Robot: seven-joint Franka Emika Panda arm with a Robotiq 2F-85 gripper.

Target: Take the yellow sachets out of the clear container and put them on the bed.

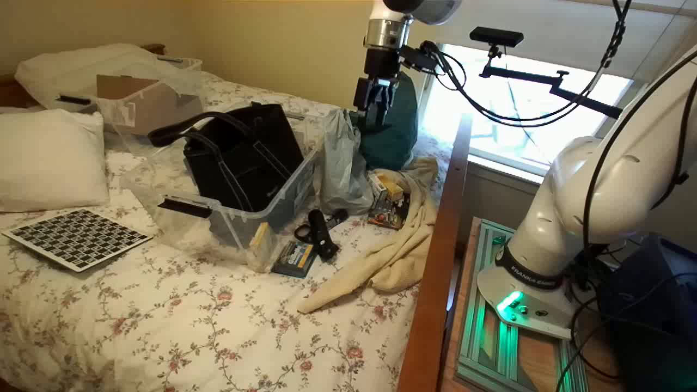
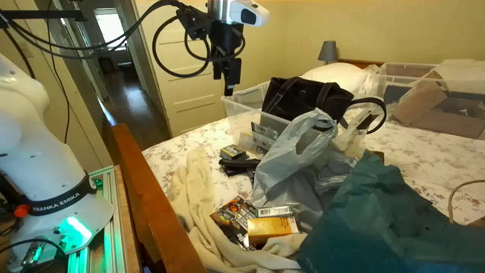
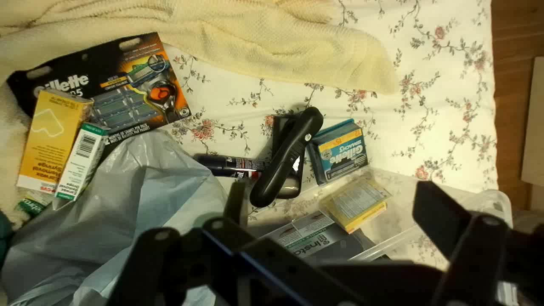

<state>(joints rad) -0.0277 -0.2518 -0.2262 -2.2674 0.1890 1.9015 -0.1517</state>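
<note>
A clear plastic container (image 1: 234,218) stands on the flowered bed (image 1: 228,326). It also shows in an exterior view (image 2: 246,110) and in the wrist view (image 3: 395,241). A yellow flat packet (image 3: 357,206) shows at the container's corner, seemingly inside against the clear wall. It also shows in both exterior views (image 1: 261,238) (image 2: 248,140). I cannot tell whether it holds several sachets. My gripper (image 1: 375,111) hangs high above the bed, apart from everything, and also shows in an exterior view (image 2: 228,85). In the wrist view the gripper (image 3: 338,204) has its fingers wide apart, with nothing between them.
A black handbag (image 1: 245,158) sticks up out of the container. Beside it are a grey plastic bag (image 1: 343,163), a green bag (image 2: 379,220), a black flashlight (image 1: 322,234), Gillette packs (image 3: 342,153) and a cream blanket (image 1: 392,256). A wooden bed rail (image 1: 435,272) separates bed and robot base.
</note>
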